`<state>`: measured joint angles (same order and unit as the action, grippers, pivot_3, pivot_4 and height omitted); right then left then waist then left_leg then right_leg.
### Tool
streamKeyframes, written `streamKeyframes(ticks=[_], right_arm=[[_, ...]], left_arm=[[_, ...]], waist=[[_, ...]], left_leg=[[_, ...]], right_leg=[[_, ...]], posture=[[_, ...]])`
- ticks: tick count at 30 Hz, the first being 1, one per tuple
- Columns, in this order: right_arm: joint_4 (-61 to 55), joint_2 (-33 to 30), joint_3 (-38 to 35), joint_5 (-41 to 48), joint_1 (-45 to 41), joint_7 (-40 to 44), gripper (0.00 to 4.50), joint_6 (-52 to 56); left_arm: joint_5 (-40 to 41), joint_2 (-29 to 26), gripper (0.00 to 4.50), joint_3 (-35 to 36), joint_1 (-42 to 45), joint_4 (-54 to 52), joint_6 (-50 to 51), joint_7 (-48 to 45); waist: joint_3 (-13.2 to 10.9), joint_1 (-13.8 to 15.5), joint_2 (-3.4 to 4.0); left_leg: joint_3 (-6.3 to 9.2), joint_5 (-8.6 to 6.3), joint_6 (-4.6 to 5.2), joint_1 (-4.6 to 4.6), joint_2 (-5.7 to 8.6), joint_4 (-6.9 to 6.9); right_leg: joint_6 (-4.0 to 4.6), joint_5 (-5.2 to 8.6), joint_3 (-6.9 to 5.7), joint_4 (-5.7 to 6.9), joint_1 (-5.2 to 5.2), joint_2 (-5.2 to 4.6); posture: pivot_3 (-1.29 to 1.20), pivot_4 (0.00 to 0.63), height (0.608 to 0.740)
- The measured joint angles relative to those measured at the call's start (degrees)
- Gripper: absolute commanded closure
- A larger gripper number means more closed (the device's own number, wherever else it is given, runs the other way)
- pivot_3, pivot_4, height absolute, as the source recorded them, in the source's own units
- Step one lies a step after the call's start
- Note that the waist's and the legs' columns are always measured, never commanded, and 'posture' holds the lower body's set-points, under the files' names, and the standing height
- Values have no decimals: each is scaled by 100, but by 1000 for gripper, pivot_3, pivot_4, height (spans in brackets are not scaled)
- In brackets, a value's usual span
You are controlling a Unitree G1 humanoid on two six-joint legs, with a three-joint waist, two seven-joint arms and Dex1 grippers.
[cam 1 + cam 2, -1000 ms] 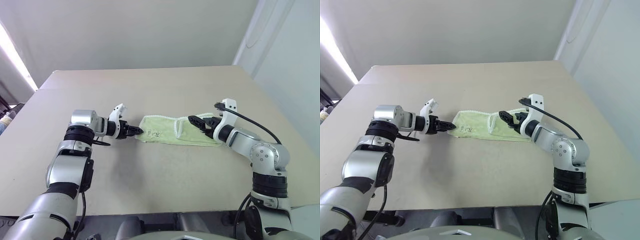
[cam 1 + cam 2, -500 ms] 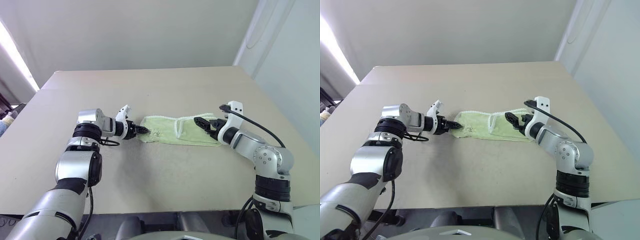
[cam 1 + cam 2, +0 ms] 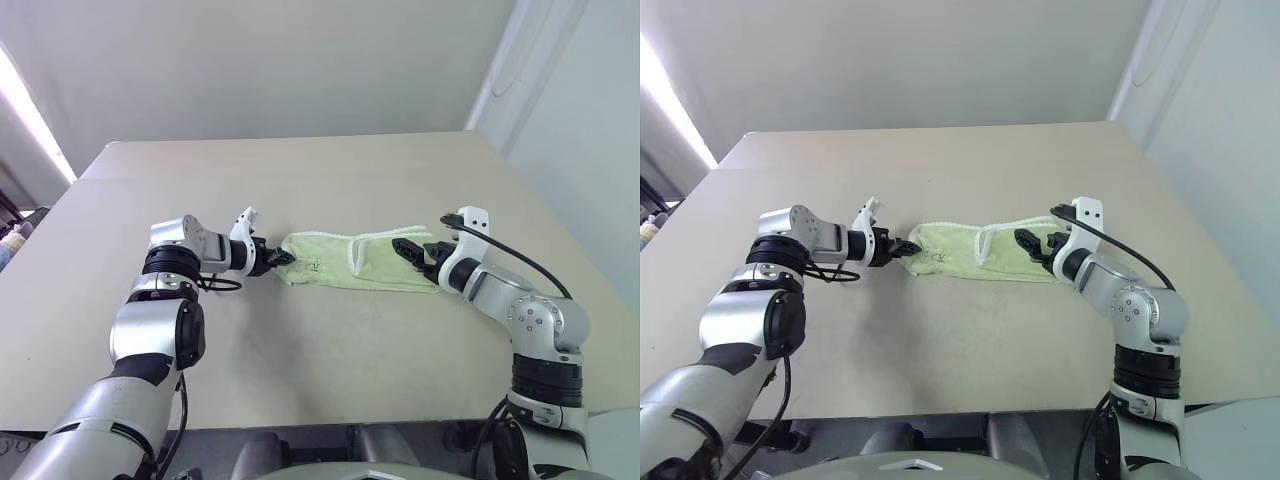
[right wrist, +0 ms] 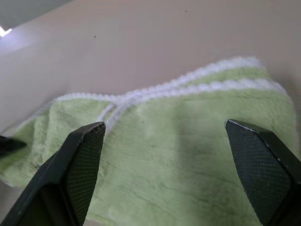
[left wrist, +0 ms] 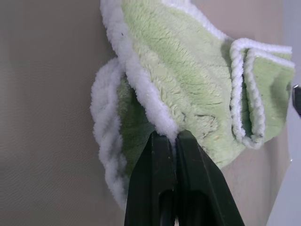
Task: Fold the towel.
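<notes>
Towel: one, mid-frame on worktop. Left tool clamped on its white edge, apparently; right tool spread wide.

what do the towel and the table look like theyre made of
The towel: soft terry cloth, probably cotton or microfibre, matte; fuzzy light-green pile shows, with a thick white looped edging. The table: smooth beige board, likely laminate or painted wood; flat, even colour, faint sheen, no grain visible.

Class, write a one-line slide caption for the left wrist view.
Left gripper shut on the white-edged rim of the green towel lying on the table.
</notes>
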<state>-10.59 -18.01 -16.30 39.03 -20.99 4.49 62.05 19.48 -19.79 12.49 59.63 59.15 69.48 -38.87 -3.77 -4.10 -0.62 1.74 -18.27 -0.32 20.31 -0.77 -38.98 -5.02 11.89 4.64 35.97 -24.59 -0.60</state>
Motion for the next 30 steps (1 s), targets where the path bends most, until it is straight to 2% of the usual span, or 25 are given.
streamKeyframes(ticks=[10, 14, 18, 21, 26, 30], right_arm=[[-4, -9, 7, -55, 200, 137, 238, -2], [-23, -14, 15, -63, 261, 204, 238, -2], [-67, -102, 116, -64, 300, 398, 238, 0], [-249, -134, 312, -49, 358, 621, 238, 8], [-521, -290, 717, -61, 401, 898, 238, 16], [-530, -338, 772, -122, 442, 921, 238, 16]], left_arm=[[-59, -944, 4460, -296, 189, 42, 442, -315], [-129, -1506, 4460, -788, 92, -213, 630, -800], [-157, -1795, 4460, -1129, 17, -353, 642, -1136], [-221, -1774, 4460, -1202, 69, -326, 488, -1240], [-275, -1258, 4460, -1409, 473, -313, 284, -1465], [-326, -961, 4460, -1729, 908, -317, 215, -1776]], waist=[[-1, -5, -1], [-1, -22, -1], [-1, 4, -2], [-2, 16, -3], [-5, 16, -8], [-6, 5, -9]], left_leg=[[1, 0, 0, 1, -1, 2], [1, 0, 0, 1, -1, 6], [1, 0, -1, 4, -1, 4], [1, 0, -1, 6, -1, 3], [-1, 0, -1, 10, 2, 0], [-2, 0, 0, 8, 2, 4]], right_leg=[[0, 1, 0, 1, -3, 0], [6, 4, 0, 2, -7, 0], [20, 12, -1, 2, -8, -1], [20, 12, -1, 1, -7, -2], [19, 13, -1, -5, -7, -4], [17, 14, -1, -4, -7, -2]], posture=[[0, 0, 712], [0, 0, 712], [0, 0, 712], [0, 0, 712], [0, 0, 712], [0, 0, 712]])
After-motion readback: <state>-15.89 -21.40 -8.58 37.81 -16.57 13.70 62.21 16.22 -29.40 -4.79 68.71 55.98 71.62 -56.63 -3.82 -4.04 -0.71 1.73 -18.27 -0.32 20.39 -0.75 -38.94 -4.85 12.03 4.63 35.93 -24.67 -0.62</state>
